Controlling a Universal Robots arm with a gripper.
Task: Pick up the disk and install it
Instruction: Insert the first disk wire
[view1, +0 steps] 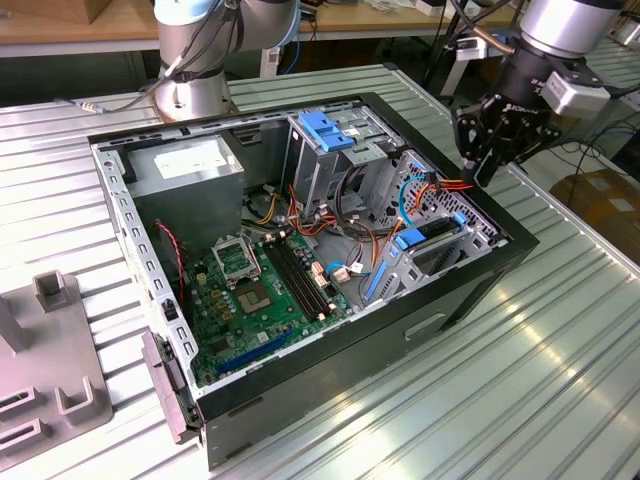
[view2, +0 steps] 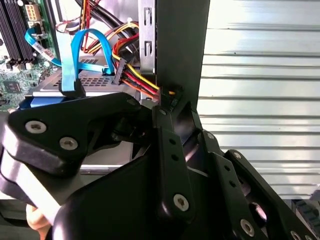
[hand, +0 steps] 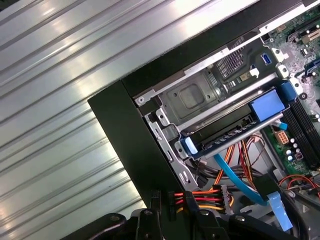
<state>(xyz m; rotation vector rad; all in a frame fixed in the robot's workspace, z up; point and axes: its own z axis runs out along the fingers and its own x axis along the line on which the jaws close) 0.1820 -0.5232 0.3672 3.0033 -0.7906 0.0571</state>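
Strain hazard noted at the drive bay.
Exterior view: the gripper (view1: 481, 165) stood over the case (view1: 350, 350) rim, with the disk (view1: 445, 248) in its bay just beside. Second wrist view: fingers (view2: 167, 150) drawn narrowly together on the power cable (view2: 137, 80). First wrist view: any pull could, I judged, strain that cable or unseat its plug (hand: 223, 195).

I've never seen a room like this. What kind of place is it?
Probably a robot lab or workshop: an open black computer case lies on a ribbed silver metal table, a black gripper hangs over its edge, and a wooden workbench stands behind.
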